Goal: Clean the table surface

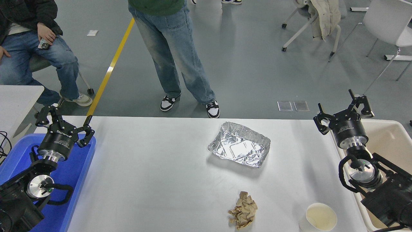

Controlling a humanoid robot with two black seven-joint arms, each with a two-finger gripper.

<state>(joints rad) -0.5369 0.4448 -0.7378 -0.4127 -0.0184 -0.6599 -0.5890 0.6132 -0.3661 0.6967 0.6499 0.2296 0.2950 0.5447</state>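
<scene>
The table surface (154, 174) is a wide white matte top. On it lie a crinkled foil tray (239, 149) right of centre, a crumpled brown paper ball (243, 210) near the front edge, and a white paper cup (320, 217) at the front right. My right gripper (343, 112) is open and empty, raised at the table's right edge, well right of the foil tray. My left gripper (63, 121) is open and empty, parked at the lower left over the blue tray.
A blue plastic tray (69, 180) sits at the left edge and a cream bin (391, 141) at the right edge. A smaller white table (16, 100) stands at far left. A person stands (175, 51) beyond the far edge; another sits (35, 48) at top left.
</scene>
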